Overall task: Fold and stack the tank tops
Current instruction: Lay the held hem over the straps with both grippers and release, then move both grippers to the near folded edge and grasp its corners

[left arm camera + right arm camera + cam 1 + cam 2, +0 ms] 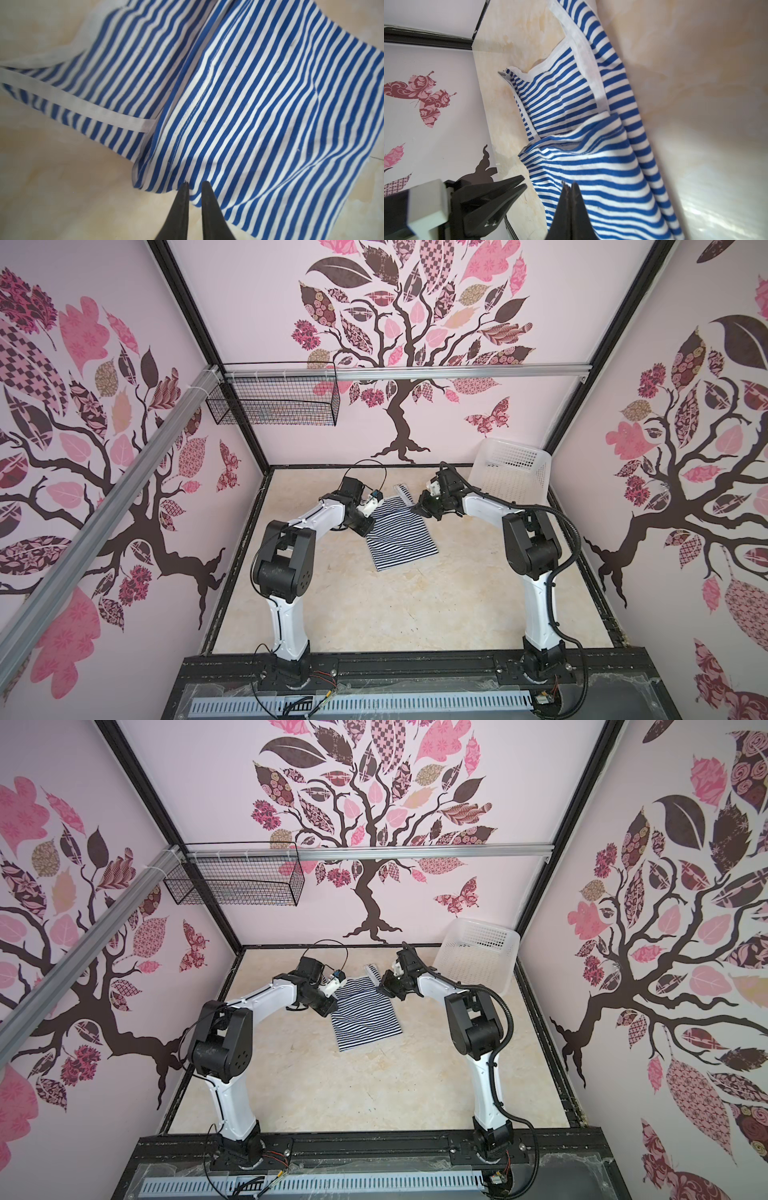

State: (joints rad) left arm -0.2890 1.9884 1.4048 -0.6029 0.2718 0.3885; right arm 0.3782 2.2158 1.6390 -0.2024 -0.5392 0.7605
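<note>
Left wrist view: striped tank top (259,104), white-trimmed, hem folded up.

This was a robot lab's test cell, not a home. Black frame posts (185,302) and aluminium rails (457,372) boxed it in, and tree-print wall panels (401,418) lined it. Two arms (286,622) were bolted to a base rail (415,668) at 6 o'clock, beside a slotted cable duct (374,701). A wire basket (274,402) hung at 10 o'clock above the marbled desk (415,605).
</note>
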